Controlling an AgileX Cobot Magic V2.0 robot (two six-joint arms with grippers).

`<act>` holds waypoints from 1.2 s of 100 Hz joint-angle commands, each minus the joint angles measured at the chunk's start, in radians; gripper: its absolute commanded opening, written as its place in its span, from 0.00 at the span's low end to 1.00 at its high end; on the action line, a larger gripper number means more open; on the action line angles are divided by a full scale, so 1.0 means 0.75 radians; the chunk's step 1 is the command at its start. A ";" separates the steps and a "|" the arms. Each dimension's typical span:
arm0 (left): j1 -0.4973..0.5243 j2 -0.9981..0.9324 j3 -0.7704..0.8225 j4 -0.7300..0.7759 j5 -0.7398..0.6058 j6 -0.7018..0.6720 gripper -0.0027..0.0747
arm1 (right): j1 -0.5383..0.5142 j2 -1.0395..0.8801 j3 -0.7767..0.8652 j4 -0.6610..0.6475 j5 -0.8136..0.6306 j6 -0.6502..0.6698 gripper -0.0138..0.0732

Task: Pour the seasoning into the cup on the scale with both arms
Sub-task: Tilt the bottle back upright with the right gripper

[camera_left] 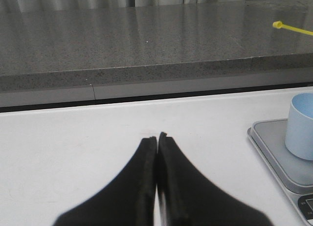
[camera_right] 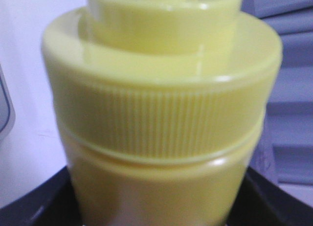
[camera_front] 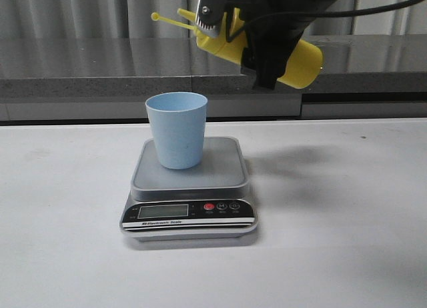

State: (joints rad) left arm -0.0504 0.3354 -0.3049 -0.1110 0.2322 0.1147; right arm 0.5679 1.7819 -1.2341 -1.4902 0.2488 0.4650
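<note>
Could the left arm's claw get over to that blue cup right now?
Probably yes: bare table lies between the shut left claw and the cup on the scale, and the bottle is held above.

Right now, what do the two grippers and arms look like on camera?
The left gripper has matte black fingers, broad at the base and tapering to narrow tips. The right arm is black with a silver metal part and a black cable trailing off; one of its black fingers has white teeth along the edge.
</note>
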 commanded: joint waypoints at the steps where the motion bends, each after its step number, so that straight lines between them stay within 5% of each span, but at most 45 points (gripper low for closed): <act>1: 0.002 0.009 -0.038 -0.004 -0.111 0.001 0.01 | -0.024 -0.074 -0.061 0.123 0.009 0.012 0.49; 67: 0.002 0.009 -0.038 -0.004 -0.111 0.001 0.01 | -0.344 -0.157 -0.041 1.094 -0.678 -0.003 0.49; 120: 0.002 0.009 -0.038 -0.004 -0.111 0.001 0.01 | -0.373 -0.161 0.570 1.446 -1.433 -0.225 0.49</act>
State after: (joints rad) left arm -0.0504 0.3354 -0.3049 -0.1110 0.2322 0.1147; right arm 0.2937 1.7165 -0.8461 -0.4498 -0.6329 0.3397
